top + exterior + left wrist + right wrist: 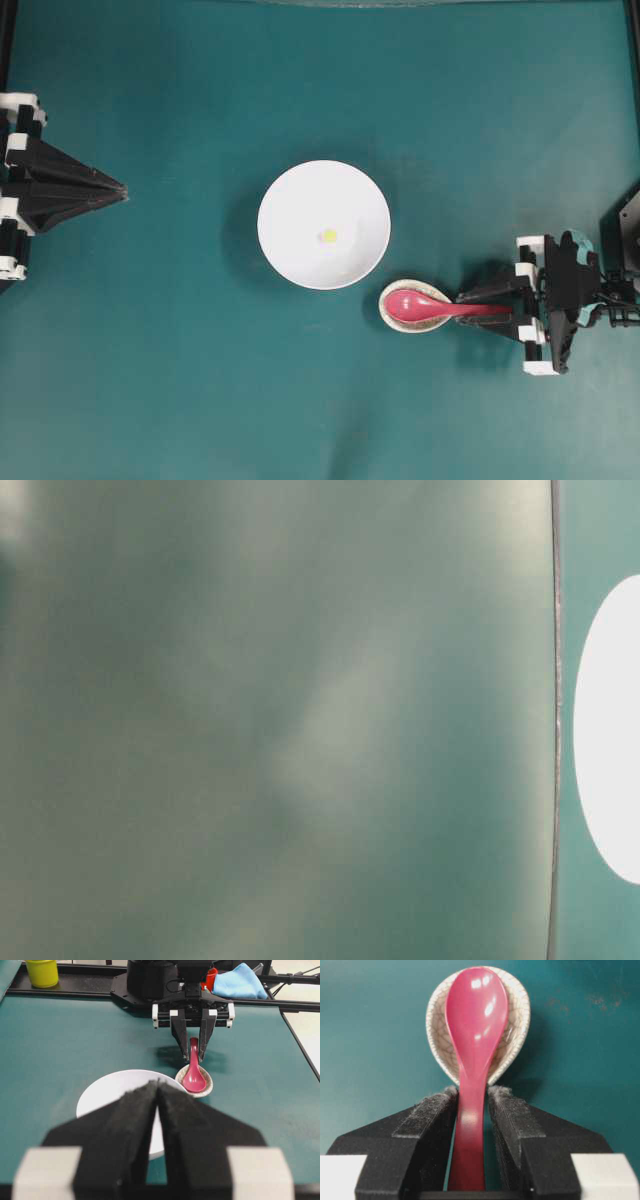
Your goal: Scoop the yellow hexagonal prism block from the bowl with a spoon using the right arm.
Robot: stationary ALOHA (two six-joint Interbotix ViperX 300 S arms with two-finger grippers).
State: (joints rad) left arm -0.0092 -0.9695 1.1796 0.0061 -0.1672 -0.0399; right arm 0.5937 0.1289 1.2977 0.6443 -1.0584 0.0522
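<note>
In the overhead view a large round plain white bowl sits at the centre of the frame on the teal desk, and the tiny bright yellow hexagonal prism block lies on the bowl's floor, just right of its middle. Just below and to the right of the bowl, close to its rim, rests a small speckled off-white teardrop-shaped spoon rest with the glossy pink-red soup spoon lying in it, scoop to the left and handle pointing right. The right end effector reaches in from the right edge of the frame; the right wrist view shows its two black padded fingers open on either side of the spoon handle, not gripping it, while the scoop rests in the spoon rest. The left end effector sits at the left edge of the overhead frame, well apart from the bowl, its two fingers pressed together with nothing between them. The table-level view is mostly a blurred grey-green surface, with a white curve at its right edge.
</note>
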